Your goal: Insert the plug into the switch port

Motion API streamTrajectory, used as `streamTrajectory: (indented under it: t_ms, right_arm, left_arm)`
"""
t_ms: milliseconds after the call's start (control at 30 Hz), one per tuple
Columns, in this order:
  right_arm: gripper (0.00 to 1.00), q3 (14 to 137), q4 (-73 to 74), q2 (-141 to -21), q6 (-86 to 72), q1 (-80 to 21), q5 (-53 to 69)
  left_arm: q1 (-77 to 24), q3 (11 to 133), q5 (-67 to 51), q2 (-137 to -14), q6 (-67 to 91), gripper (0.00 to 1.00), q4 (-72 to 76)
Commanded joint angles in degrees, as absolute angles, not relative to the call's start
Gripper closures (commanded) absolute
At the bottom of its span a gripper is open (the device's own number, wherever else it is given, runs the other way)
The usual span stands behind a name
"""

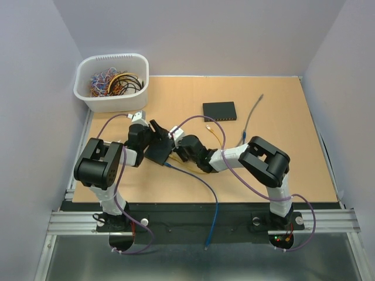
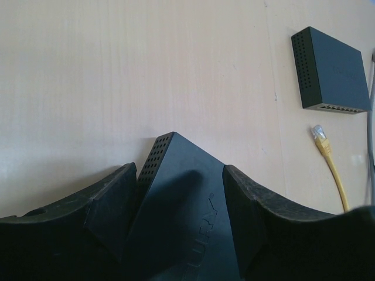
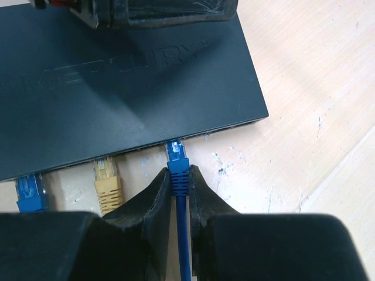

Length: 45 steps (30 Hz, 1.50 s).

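My left gripper (image 2: 181,175) is shut on a black switch (image 2: 176,222), one finger on each side of its corner. In the right wrist view the switch (image 3: 117,76) fills the top, its port row facing me. There my right gripper (image 3: 180,172) is shut on the ribbed boot of a blue plug (image 3: 176,151). The plug's clear tip reaches the port opening under the switch's edge; how deep it sits I cannot tell. From above, both grippers meet at the switch (image 1: 157,154) left of the table's centre, the left gripper (image 1: 153,139) behind it and the right gripper (image 1: 177,146) to its right.
A yellow plug (image 3: 106,175) and another blue plug (image 3: 28,190) sit in ports to the left. A second black switch (image 1: 220,109) lies further back, with a loose yellow cable (image 2: 319,136) and a blue cable (image 1: 252,117) nearby. A white bin of cables (image 1: 111,82) stands back left.
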State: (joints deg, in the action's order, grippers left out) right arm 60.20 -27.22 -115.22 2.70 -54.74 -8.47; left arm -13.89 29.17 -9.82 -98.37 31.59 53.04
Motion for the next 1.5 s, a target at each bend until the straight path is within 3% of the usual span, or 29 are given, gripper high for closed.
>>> streamTrajectory:
  t_ms: [0, 100, 300, 500, 767, 1000, 1167, 1300, 1367, 1467]
  right_arm:
    - [1.00, 59.42, -37.71, -114.08, 0.17, -56.60, -4.13]
    - [0.96, 59.15, -37.27, -113.56, 0.18, -56.60, -5.36]
    - [0.52, 59.33, -35.77, -113.20, -1.41, -56.60, -10.10]
    - [0.35, 57.75, -33.75, -109.17, -1.23, -56.60, -13.44]
    - [0.26, 51.34, -31.03, -98.19, -1.32, -56.60, -17.83]
    - [0.26, 51.32, -25.06, -93.79, -5.61, -56.60, -22.68]
    - [0.23, 56.59, -16.81, -85.88, -10.98, -56.60, -24.07]
    - [0.12, 58.79, -10.14, -82.36, -13.78, -55.55, -31.19]
    - [0.11, 59.41, -4.77, -81.48, -16.77, -51.44, -33.75]
    - [0.11, 58.19, -0.62, -81.04, -24.68, -39.23, -26.48]
  left_arm:
    - [-18.20, 28.03, -31.20, -102.30, 37.88, 0.30, 34.72]
    - [-17.84, 29.00, -30.76, -101.87, 37.71, 0.30, 33.93]
    - [-17.58, 29.97, -26.99, -100.99, 38.67, 0.30, 32.17]
    - [-16.96, 31.90, -22.77, -98.00, 39.29, 0.30, 28.49]
    - [-13.98, 36.38, -18.29, -95.45, 36.92, 0.30, 22.60]
    - [-11.95, 38.41, -15.82, -91.59, 36.39, 0.30, 18.11]
    - [-11.87, 39.37, -15.03, -81.67, 36.65, 0.30, 13.81]
    - [-11.95, 41.65, -17.14, -71.30, 36.65, 0.27, 10.20]
    - [-11.95, 44.11, -18.45, -65.93, 36.74, 0.25, 7.66]
    - [-12.39, 47.80, -21.79, -60.83, 37.88, 0.24, 6.07]
